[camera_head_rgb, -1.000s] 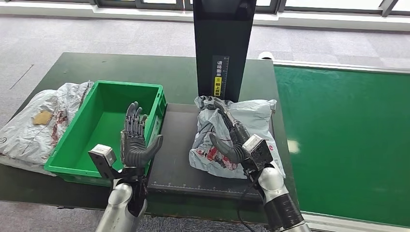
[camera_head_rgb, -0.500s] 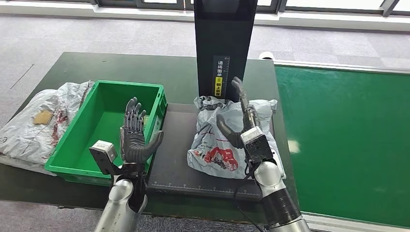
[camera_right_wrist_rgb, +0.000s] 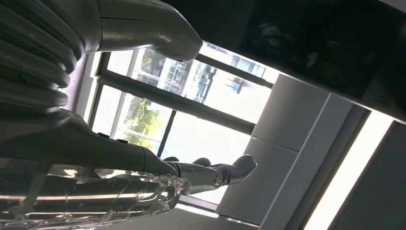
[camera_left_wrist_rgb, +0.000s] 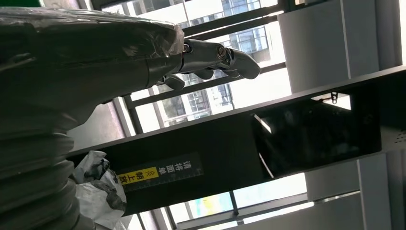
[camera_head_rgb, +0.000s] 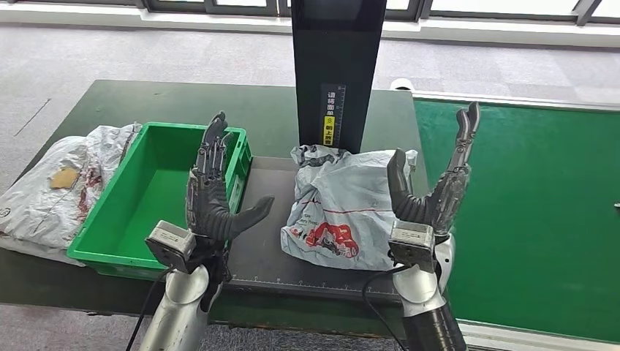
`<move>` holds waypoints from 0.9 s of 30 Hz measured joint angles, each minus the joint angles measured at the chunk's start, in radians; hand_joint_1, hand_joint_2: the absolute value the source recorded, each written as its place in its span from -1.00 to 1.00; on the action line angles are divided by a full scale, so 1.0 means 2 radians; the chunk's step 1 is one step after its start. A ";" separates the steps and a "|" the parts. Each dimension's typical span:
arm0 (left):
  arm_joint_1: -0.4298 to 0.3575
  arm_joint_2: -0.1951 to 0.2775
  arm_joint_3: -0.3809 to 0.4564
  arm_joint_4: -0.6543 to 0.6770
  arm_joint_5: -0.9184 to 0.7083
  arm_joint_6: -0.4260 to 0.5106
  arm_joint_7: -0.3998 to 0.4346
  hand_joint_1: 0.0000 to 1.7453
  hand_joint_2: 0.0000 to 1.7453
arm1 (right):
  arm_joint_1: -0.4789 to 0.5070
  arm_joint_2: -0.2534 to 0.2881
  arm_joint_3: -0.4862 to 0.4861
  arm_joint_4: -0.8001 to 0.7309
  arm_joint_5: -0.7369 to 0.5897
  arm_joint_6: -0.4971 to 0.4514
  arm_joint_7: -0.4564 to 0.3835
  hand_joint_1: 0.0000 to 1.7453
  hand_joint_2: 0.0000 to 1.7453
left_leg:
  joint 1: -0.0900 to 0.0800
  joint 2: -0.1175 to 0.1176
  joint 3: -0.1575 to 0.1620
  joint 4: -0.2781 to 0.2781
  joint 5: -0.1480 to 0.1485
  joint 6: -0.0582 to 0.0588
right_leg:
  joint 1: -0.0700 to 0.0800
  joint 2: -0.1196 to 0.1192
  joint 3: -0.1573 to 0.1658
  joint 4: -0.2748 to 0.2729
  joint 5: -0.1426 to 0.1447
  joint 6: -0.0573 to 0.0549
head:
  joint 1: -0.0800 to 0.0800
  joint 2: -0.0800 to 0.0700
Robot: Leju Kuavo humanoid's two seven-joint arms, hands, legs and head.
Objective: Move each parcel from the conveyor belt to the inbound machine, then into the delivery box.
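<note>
A crumpled grey parcel (camera_head_rgb: 347,205) with red print lies on the black plate of the inbound machine (camera_head_rgb: 267,238), in front of the machine's dark upright column (camera_head_rgb: 336,69). My right hand (camera_head_rgb: 435,191) is raised at the parcel's right side, fingers spread and pointing up, holding nothing. My left hand (camera_head_rgb: 213,197) stands open and upright between the parcel and the green delivery box (camera_head_rgb: 157,194), also holding nothing. The left wrist view catches the parcel's edge (camera_left_wrist_rgb: 98,189) and the column (camera_left_wrist_rgb: 268,143). The green conveyor belt (camera_head_rgb: 526,212) stretches away on the right.
A second grey parcel (camera_head_rgb: 55,186) lies on the dark table (camera_head_rgb: 146,99) left of the green box. Grey carpet and a window sill run along the back.
My right hand has lifted from over the parcel and moved to its right side with fingers still open. My left hand has risen and spread a little toward the parcel.
</note>
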 joint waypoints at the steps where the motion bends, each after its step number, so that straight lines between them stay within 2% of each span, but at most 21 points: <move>1: -0.002 0.000 -0.002 -0.001 -0.009 0.002 0.000 -1.00 1.00 | 0.001 0.000 -0.001 -0.002 0.000 -0.004 -0.001 -1.00 1.00 | 0.000 0.000 0.000 0.000 0.000 0.000 | 0.000 0.000 0.000 0.000 0.000 0.000 | 0.000 0.000; 3: -0.012 0.001 -0.011 0.000 -0.055 0.014 0.015 -1.00 1.00 | 0.002 0.001 -0.007 -0.007 -0.005 -0.015 -0.002 -1.00 1.00 | 0.000 -0.001 0.000 0.000 0.000 0.000 | 0.000 -0.001 0.000 0.000 0.000 0.000 | 0.000 0.000; 7: -0.056 -0.002 -0.039 0.018 -0.182 0.057 0.101 -1.00 1.00 | 0.004 0.003 -0.026 -0.014 -0.015 -0.025 -0.003 -1.00 1.00 | 0.000 -0.001 0.000 0.000 0.001 0.000 | 0.000 -0.001 0.001 0.000 0.001 0.000 | 0.000 0.000; 11: -0.088 -0.004 -0.064 0.045 -0.280 0.087 0.164 -1.00 1.00 | 0.009 0.005 -0.044 -0.024 -0.017 -0.025 -0.001 -1.00 1.00 | 0.000 -0.001 0.000 0.000 0.001 0.000 | 0.000 -0.001 0.000 0.000 0.001 0.000 | 0.000 0.000; 16: -0.121 -0.008 -0.086 0.120 -0.428 0.101 0.267 -1.00 1.00 | 0.011 0.005 -0.052 -0.027 -0.024 -0.025 0.001 -1.00 1.00 | 0.000 0.000 0.000 0.000 0.001 0.000 | 0.000 0.000 0.000 0.000 0.001 0.000 | 0.000 0.000; 21: -0.149 -0.016 -0.086 0.204 -0.464 0.118 0.283 -1.00 1.00 | 0.011 0.005 -0.053 -0.027 -0.025 -0.025 0.001 -1.00 1.00 | 0.000 0.000 0.000 0.000 0.001 0.000 | 0.000 0.000 0.000 0.000 0.001 0.000 | 0.000 0.000; 27: -0.161 -0.020 -0.086 0.245 -0.466 0.120 0.284 -1.00 1.00 | 0.011 0.005 -0.053 -0.027 -0.026 -0.025 0.001 -1.00 1.00 | 0.000 0.000 0.000 0.000 0.001 0.000 | 0.000 0.000 0.000 0.000 0.001 0.000 | 0.000 0.000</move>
